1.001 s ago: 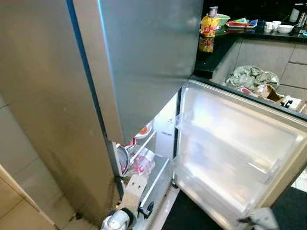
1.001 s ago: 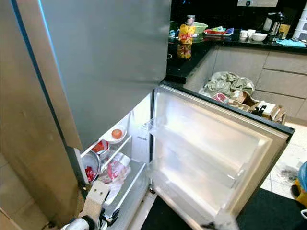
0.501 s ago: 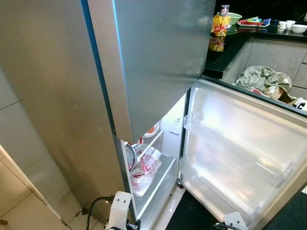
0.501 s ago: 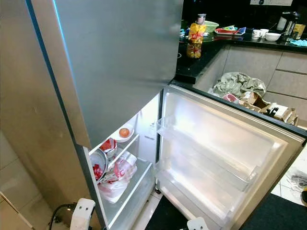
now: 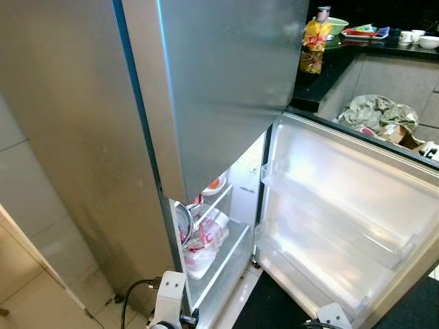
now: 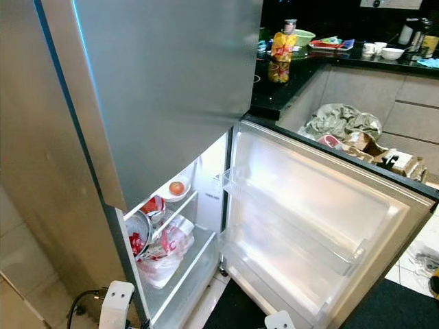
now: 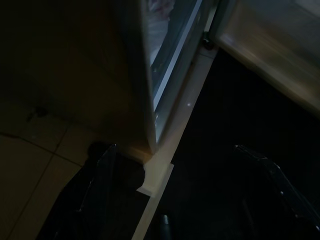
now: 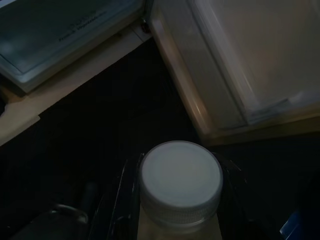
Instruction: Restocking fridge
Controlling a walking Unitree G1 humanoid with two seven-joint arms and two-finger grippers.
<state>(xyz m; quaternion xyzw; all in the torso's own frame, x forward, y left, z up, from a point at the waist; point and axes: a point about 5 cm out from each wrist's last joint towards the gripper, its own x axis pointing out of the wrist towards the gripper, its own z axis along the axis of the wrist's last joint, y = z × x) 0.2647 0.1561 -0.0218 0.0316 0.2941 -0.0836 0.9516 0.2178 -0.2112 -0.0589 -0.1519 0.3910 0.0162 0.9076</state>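
My right gripper (image 8: pixel 175 200) hangs low, its two black fingers (image 8: pixel 117 200) clamped on either side of one white-capped plastic bottle (image 8: pixel 180 182); below the cap the bottle is cut off. My left gripper (image 7: pixel 185 190) is spread wide over the dark floor mat (image 7: pixel 225 125), holding nothing, and its view is dim. Ahead, the silver fridge's lower door (image 6: pixel 322 212) stands swung open, its two clear door racks bare. Inside the fridge compartment (image 6: pixel 185 226) sit one steel bowl (image 6: pixel 140 233), one crumpled plastic bag (image 6: pixel 168 250) and one plate with an orange fruit (image 6: pixel 176 188). The closed upper door (image 6: pixel 164 89) hides the compartment's top. Beyond, the cluttered black counter (image 6: pixel 329 55).
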